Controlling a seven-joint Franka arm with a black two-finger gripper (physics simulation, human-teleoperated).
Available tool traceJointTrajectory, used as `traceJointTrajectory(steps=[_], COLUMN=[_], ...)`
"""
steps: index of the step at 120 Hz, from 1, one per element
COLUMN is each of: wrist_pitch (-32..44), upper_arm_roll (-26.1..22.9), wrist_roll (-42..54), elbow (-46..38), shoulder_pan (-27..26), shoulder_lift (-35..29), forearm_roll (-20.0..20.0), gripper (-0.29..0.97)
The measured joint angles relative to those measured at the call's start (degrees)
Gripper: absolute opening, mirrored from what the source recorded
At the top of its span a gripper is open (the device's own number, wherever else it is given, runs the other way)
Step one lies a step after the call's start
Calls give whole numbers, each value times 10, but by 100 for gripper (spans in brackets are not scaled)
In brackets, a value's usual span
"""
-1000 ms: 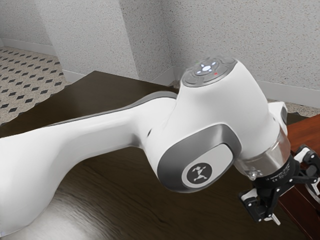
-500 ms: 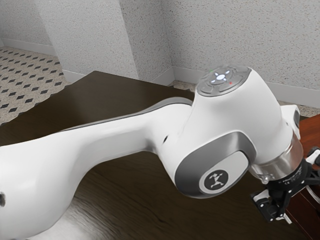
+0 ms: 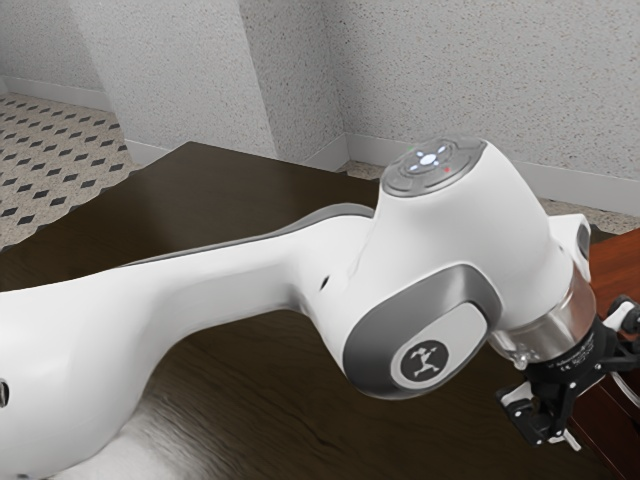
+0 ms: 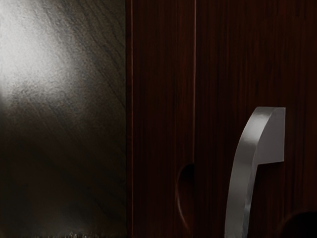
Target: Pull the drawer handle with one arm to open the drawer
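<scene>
White arm (image 3: 300, 290) reaches across the dark tabletop (image 3: 200, 200). Black jaws hang low, just beside the red-brown drawer unit (image 3: 612, 270) at the tabletop's edge on the exterior view's right; can't tell how wide they stand. Wrist view: curved silver handle (image 4: 252, 168) on the drawer front (image 4: 163, 99), close to the hand.

We saw a satin metal handle (image 4: 246, 173) on a smooth dark wood drawer front (image 4: 163, 99), a glossy wooden table (image 3: 200, 190), and our arm (image 3: 200, 300) of smooth white plastic.
</scene>
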Motion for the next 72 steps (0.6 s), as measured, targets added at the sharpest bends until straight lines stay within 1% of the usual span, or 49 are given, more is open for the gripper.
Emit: traceJointTrajectory(steps=[15, 40, 72], wrist_pitch=[1, 1, 4], upper_arm_roll=[-1, -2, -2], wrist_roll=[2, 4, 6], elbow=[-1, -2, -9], shoulder_pan=[-3, -4, -3], shoulder_lift=[-1, -1, -2], forearm_roll=[0, 1, 1], gripper=[59, 53, 34])
